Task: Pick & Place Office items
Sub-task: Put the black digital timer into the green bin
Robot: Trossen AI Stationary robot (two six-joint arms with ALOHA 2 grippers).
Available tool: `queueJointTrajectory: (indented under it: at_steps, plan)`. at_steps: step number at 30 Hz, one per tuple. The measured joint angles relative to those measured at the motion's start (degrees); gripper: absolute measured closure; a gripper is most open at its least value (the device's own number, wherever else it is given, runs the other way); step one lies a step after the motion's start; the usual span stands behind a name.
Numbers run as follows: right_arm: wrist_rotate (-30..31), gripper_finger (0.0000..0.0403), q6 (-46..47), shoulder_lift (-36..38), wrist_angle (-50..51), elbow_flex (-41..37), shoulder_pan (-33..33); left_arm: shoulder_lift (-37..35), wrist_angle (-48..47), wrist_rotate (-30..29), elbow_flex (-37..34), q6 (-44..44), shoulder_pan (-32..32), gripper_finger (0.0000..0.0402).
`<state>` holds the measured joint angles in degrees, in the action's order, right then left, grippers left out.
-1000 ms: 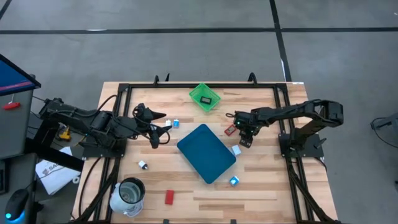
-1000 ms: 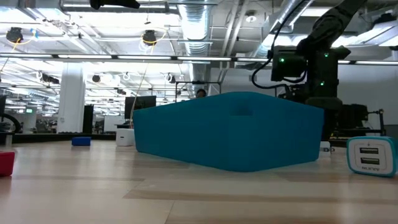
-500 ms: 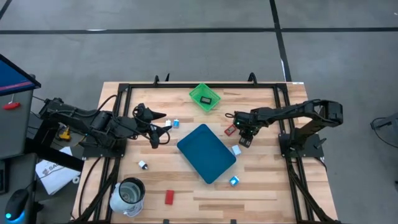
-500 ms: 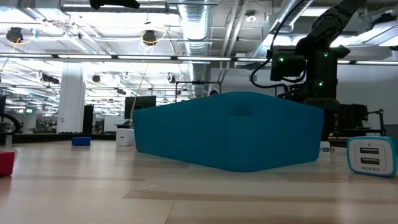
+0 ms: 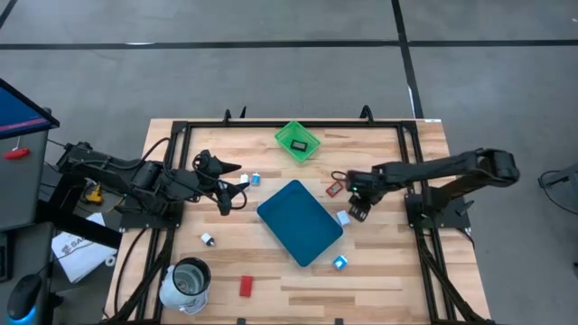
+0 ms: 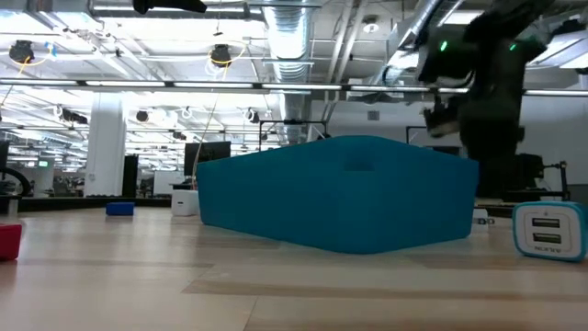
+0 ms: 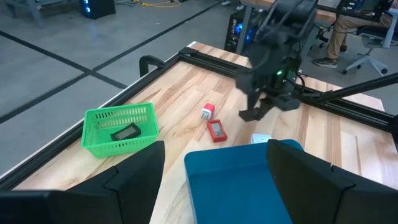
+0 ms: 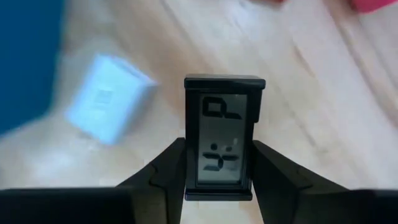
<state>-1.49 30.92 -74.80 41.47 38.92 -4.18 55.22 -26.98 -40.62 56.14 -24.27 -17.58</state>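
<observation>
Coach: Grip first, from your left side across. Your left gripper (image 5: pixel 237 192) hung with its fingers spread and nothing between them, and one white-and-blue block (image 5: pixel 256 179) lay just beside it. I'd have let that arm wait there.

Operator: And the right one?

Coach: Your right gripper (image 5: pixel 354 210) had its fingers (image 8: pixel 163 168) pinched on a flat black rectangle (image 8: pixel 218 143) with a small display. It was held upright by its two long edges, low down on the body. The piece hung clear of the wood, with another white-and-blue block (image 8: pixel 109 98) lying on the table just beside the gripper.

Operator: Where should it have gone?

Coach: My guess was the green mesh basket (image 5: pixel 297 141), since a black piece already lay in it. It sat well apart from your right gripper, beyond a small red rectangle (image 5: pixel 334 189) lying near the fingers, with the teal bin (image 5: pixel 300 221) close alongside.

Operator: What mattered most?

Coach: Height and a steady squeeze. The hold looked narrow and the faces smooth, so a quick swing could have twisted the piece. You'd have done best to lift, cross above the red piece and the basket wall, then open only with the piece inside the rim.
</observation>
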Motion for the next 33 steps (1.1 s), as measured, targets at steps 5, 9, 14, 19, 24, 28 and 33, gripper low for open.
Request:
queueJointTrajectory:
  at_steps: [5, 9, 14, 19, 24, 28, 33]
  plan:
    - [0.0, 0.0256, 11.0, 6.2, 0.1, 1.2, 6.7, 0.0, 0.0, 0.0, 0.0, 0.0, 0.0, 0.0124]
    - [0.8, 0.0262, 16.5, 7.8, -0.6, 4.3, 10.3, 0.0, 0.0, 0.0, 0.0, 0.0, 0.0, 0.0124]
    - [2.4, 0.0257, 20.3, 7.9, -5.2, 9.1, 9.8, 0.0, 0.0, -0.1, 0.0, 0.0, 1.2, 0.0124]
    - [5.0, 0.0260, 16.9, 5.1, -8.4, 14.2, 4.2, 0.0, 0.0, -0.1, 0.0, 0.0, 2.9, 0.0124]
    - [1.6, 0.0260, 7.6, -2.4, -9.2, 20.9, -3.6, 0.0, 0.1, -0.1, 0.0, 0.0, 3.6, 0.0124]
    - [-2.4, 0.0260, -2.1, -10.1, -6.9, 28.8, -9.2, 0.0, -0.2, -0.5, 0.0, 0.0, 3.6, 0.0124]
    - [-3.0, 0.0260, -14.3, -19.9, 0.5, 41.3, -16.1, 0.0, 0.0, -1.8, 0.0, -0.3, 3.6, 0.0124]
